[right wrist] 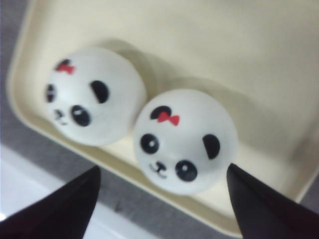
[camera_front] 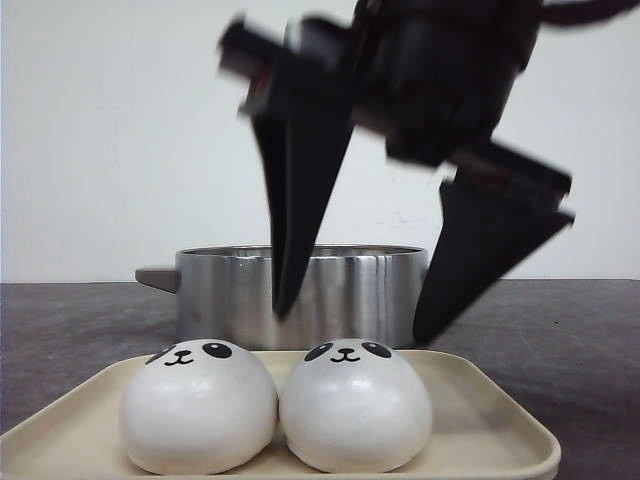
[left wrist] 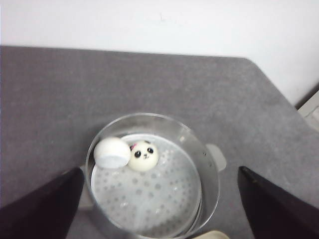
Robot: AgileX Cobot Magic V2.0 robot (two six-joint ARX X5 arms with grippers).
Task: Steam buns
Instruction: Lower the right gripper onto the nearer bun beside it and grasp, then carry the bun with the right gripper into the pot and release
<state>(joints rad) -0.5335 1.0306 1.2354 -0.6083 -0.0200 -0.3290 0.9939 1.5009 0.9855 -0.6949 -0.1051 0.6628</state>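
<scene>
Front view, tray (camera_front: 500, 420): cream, at the near edge of the dark table (camera_front: 80, 320); two buns sit on it side by side, touching, faces turned up.
Front view, left tray bun (camera_front: 198, 408): white dome, panda face visible at its crown.
Front view, right tray bun (camera_front: 356, 405): same kind, just beside the first.
Front view, pot (camera_front: 350, 290): steel, handle at its left, standing behind the tray.
Front view, gripper (camera_front: 365, 315): one black gripper hangs blurred above pot and tray, fingers spread wide, nothing between them; it belongs to the right arm.

Left wrist view, left gripper (left wrist: 159, 209): fingers parted, empty, above the pot (left wrist: 209, 164).
Left wrist view, steamer plate (left wrist: 149, 194): perforated, inside the pot.
Left wrist view, face-up bun (left wrist: 143, 156): lies on the plate near the wall, panda face showing.
Left wrist view, turned bun (left wrist: 112, 152): touches the first; no face visible.

Right wrist view, right gripper (right wrist: 162, 209): fingers apart, empty, over the tray (right wrist: 239, 59).
Right wrist view, bow bun one (right wrist: 94, 95): on the tray, red bow above the eyes.
Right wrist view, bow bun two (right wrist: 184, 141): against the first, nearer the tray rim.
</scene>
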